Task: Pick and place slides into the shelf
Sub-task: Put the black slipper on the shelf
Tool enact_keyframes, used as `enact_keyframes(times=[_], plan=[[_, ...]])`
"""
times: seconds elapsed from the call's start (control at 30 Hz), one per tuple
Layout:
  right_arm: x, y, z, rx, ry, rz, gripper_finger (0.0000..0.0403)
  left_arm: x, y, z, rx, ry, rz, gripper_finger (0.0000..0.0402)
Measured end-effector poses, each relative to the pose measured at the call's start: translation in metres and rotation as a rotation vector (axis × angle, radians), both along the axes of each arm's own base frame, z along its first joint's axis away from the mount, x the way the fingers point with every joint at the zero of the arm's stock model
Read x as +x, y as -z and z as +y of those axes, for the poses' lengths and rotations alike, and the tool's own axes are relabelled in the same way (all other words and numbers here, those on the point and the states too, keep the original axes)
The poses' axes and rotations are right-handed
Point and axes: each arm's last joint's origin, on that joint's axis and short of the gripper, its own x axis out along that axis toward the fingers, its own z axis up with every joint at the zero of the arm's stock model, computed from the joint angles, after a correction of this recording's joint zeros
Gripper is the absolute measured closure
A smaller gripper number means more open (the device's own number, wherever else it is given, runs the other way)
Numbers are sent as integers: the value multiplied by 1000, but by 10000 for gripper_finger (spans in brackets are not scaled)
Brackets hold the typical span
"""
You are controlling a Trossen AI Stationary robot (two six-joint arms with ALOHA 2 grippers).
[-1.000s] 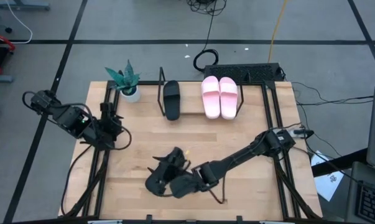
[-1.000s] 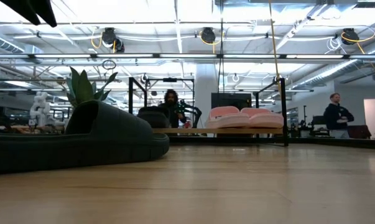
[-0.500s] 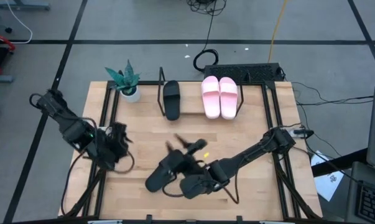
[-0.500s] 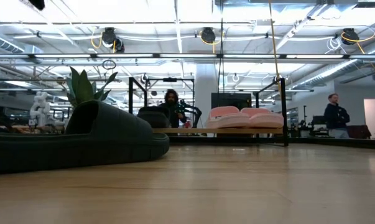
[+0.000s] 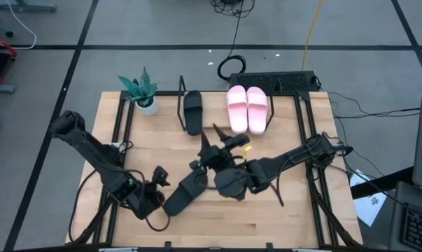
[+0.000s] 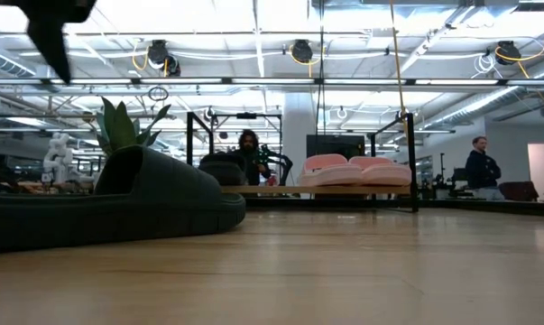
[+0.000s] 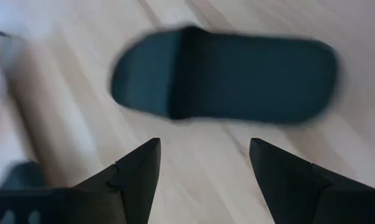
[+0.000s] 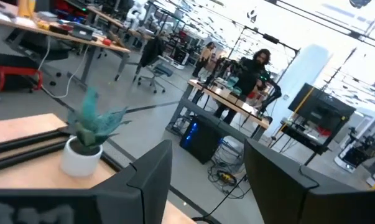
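Nearest the front edge of the light wooden tabletop (image 5: 280, 224), the left gripper (image 5: 157, 183) hangs low with its two dark fingers (image 7: 134, 171) spread wide and nothing between them — pointed at the loose matte black slide sandal (image 5: 185, 194), which lies flat just beside it.

The right gripper (image 5: 221, 145) is raised above the middle of the table, angled up toward the room, its fingers parted and empty.

Farther back, the low shelf of light board in a thin black wire frame (image 5: 217, 131) holds the other black slide (image 5: 192, 110) and the light pink pair (image 5: 247, 108). A small potted plant (image 5: 142, 91) stands beside it.

Three slides appear placed; the step in hand looks like picking the last. The next move calls for closing on its strap or edge, then carrying it to the gap beside its mate.
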Motion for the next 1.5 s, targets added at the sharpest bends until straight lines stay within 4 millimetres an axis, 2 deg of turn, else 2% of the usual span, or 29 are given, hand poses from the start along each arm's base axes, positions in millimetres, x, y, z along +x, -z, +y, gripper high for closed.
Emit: enact_keyframes(times=[0.13, 0.37, 0.53, 0.7, 0.93, 1.07, 1.33, 1.5], plan=[[-4, -8, -7, 8, 10, -17, 213, 13, 17, -6, 59, 21, -108, 151], [-8, -13, -6, 13, 5, -30, 213, 27, 46, -7, 132, 15, -120, 151], [-8, -12, -5, 12, 1, -26, 213, 39, 54, -6, 212, -45, -204, 151], [-8, -12, -4, 2, 1, -5, 213, 48, 63, -6, 184, -3, -162, 151], [-8, -12, -4, -10, 1, 22, 213, 57, 69, -9, 204, -3, -217, 156], [-7, -12, -7, -14, 7, 31, 213, 63, 67, -7, 203, -12, -256, 199], [-6, -16, -19, -27, 35, 64, 213, 72, 69, 3, 148, 15, -201, 376], [-14, -28, -26, -16, 42, 37, 213, 75, 69, 8, 162, 0, -206, 396]])
